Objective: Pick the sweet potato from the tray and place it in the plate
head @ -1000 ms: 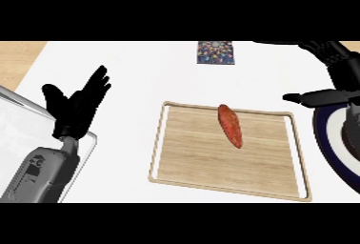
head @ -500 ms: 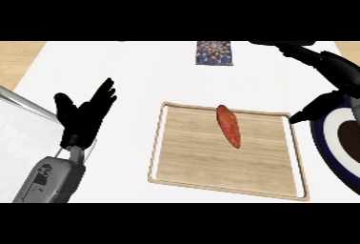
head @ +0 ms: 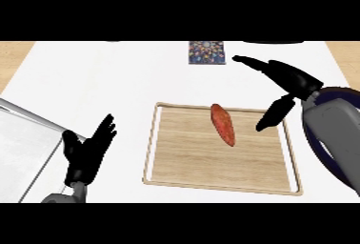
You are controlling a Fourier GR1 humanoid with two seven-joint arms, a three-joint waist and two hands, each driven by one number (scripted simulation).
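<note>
An orange-red sweet potato (head: 224,124) lies lengthwise on the wooden tray (head: 183,157), near its far middle. My right hand (head: 288,78) hovers open above the tray's far right corner, fingers stretched to the left and thumb hanging down just right of the sweet potato, not touching it. The dark plate (head: 346,91) shows only as a rim at the right edge, mostly hidden behind my right forearm. My left hand (head: 88,152) rests open with fingers up at the lower left, left of the tray.
A grey-white slab (head: 21,147) with a pale edge fills the lower left corner beside my left hand. A small patterned square (head: 206,52) lies at the far side of the white counter, beyond the tray.
My right hand has swung left from over the plate toward the sweet potato. My left hand has sunk lower in the view.
</note>
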